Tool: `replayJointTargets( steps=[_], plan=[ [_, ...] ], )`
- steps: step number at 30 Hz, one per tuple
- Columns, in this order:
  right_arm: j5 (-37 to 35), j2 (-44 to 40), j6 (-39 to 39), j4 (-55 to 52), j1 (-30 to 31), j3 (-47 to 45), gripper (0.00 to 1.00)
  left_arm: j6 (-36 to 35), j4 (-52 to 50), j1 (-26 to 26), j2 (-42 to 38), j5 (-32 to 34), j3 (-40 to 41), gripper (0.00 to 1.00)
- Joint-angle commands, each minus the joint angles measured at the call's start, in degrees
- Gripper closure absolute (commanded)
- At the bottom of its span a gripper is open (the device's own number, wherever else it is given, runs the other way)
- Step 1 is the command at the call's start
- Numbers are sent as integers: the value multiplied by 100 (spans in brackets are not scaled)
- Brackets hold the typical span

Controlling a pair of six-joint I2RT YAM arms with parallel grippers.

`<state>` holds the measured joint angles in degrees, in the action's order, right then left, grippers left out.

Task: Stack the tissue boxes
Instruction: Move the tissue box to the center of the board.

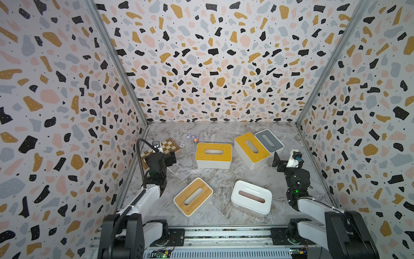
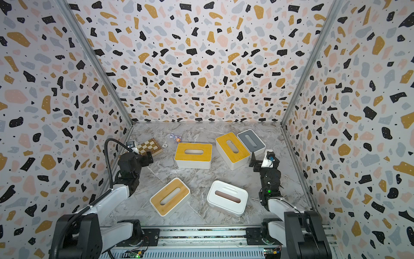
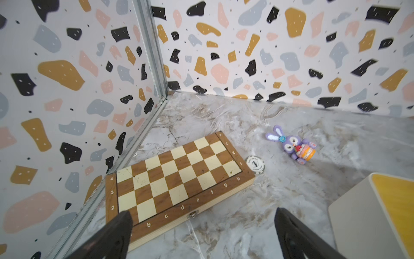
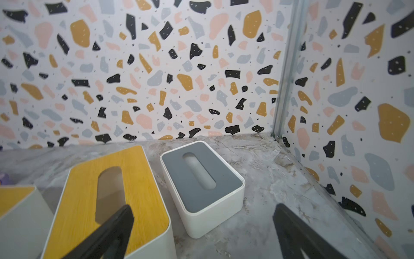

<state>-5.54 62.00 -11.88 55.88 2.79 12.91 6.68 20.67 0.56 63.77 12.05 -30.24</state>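
Observation:
Five tissue boxes lie apart on the marble floor in both top views. A yellow-lidded box (image 1: pixel 213 155) sits mid-back, a second yellow one (image 1: pixel 252 150) lies angled beside a grey-lidded box (image 1: pixel 268 140). Nearer the front are a light wood-lidded box (image 1: pixel 193 196) and an all-white one (image 1: pixel 251 197). My right gripper (image 4: pixel 203 208) is open and empty, hovering just short of the grey box (image 4: pixel 201 177) and the yellow box (image 4: pixel 78 201). My left gripper (image 3: pixel 202 214) is open and empty at the left, over the floor by the chessboard.
A brown-and-cream chessboard (image 3: pixel 179 177) lies in the back left corner. A poker chip (image 3: pixel 254 164) and a purple bunny toy (image 3: pixel 293 145) lie beside it. Patterned walls close in the left, back and right sides. The arm rail (image 1: pixel 224 233) runs along the front.

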Motion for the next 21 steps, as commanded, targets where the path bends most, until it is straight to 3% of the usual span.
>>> replayJointTargets(
  steps=[1, 3, 4, 8, 11, 17, 21],
  plan=[
    [16, -680, -2426, -1740, -402, 168, 1, 995, -1275, -24, -352, 409, -455, 0],
    [945, -880, -3013, -1811, -781, 6, 1, 2148, -2145, -21, -431, 1332, -728, 0],
    [1147, -944, -3017, -2177, -780, 124, 1, 2390, -2452, 24, -475, 1459, -854, 0],
    [832, -958, -2192, -3680, 98, 1073, 1, 2664, -3151, 67, -459, 601, -1305, 1],
    [833, -823, -1968, -4561, 662, 1796, 1, 2953, -3718, 67, -410, -416, -1697, 1],
    [1122, 110, -2322, -5707, 1839, 3066, 1, 3436, -3822, 59, 37, -2437, -2197, 1],
    [1283, 1047, -2681, -5943, 2550, 3821, 1, 3412, -3954, 3, 605, -3063, -2540, 0]
  ],
)
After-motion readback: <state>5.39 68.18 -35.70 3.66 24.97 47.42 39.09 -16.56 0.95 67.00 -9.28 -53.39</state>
